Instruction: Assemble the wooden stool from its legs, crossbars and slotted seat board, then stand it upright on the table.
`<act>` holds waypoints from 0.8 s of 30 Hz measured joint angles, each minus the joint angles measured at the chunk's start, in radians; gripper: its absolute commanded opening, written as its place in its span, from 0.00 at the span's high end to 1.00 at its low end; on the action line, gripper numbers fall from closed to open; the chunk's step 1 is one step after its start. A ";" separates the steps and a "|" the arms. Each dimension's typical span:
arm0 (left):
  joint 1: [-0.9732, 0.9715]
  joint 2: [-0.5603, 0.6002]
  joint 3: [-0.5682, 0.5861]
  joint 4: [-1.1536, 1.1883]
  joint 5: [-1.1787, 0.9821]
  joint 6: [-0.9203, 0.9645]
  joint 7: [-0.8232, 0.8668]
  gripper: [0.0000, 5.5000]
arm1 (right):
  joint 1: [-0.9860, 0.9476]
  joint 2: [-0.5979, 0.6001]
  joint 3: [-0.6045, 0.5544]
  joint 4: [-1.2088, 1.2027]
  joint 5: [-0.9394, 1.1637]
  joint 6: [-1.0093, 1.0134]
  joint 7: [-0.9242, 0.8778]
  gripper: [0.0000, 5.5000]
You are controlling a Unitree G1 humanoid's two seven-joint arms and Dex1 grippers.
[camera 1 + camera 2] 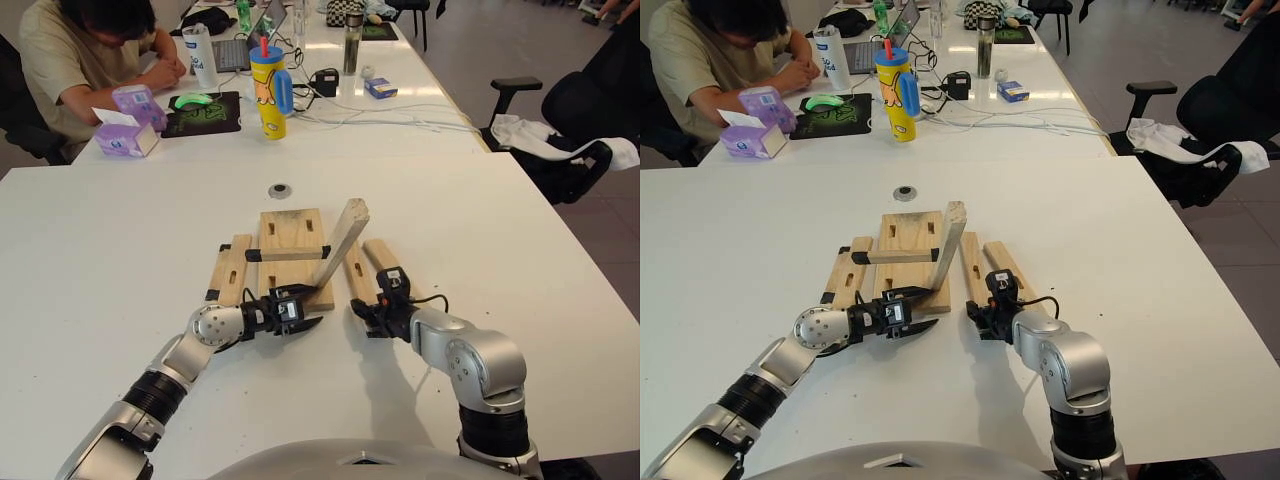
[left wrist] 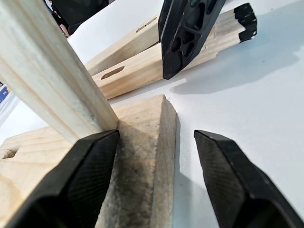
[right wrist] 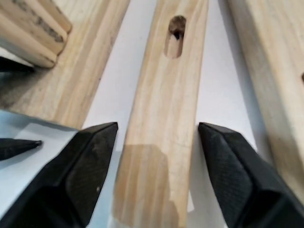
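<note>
Right pincer (image 3: 156,127) astride stool leg (image 3: 167,90)

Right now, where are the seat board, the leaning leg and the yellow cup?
seat board (image 1: 297,232), left eye view, bare wood between its slots.
leaning leg (image 1: 340,243), left eye view, middle of its length.
yellow cup (image 1: 268,102), left eye view, its front wall.
</note>
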 measured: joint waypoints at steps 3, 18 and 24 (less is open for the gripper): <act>-0.001 -0.007 -0.001 0.003 0.003 0.004 0.003 0.47 | -0.027 -0.010 0.035 0.050 -0.031 -0.037 -0.017 0.43; -0.092 -0.080 -0.055 0.149 0.045 -0.081 0.044 0.47 | 0.004 -0.045 0.061 0.175 -0.109 -0.382 -0.007 0.63; 0.089 -0.024 0.040 -0.139 -0.045 0.014 0.038 0.47 | -0.045 0.012 -0.115 0.135 -0.063 -0.606 -0.016 0.63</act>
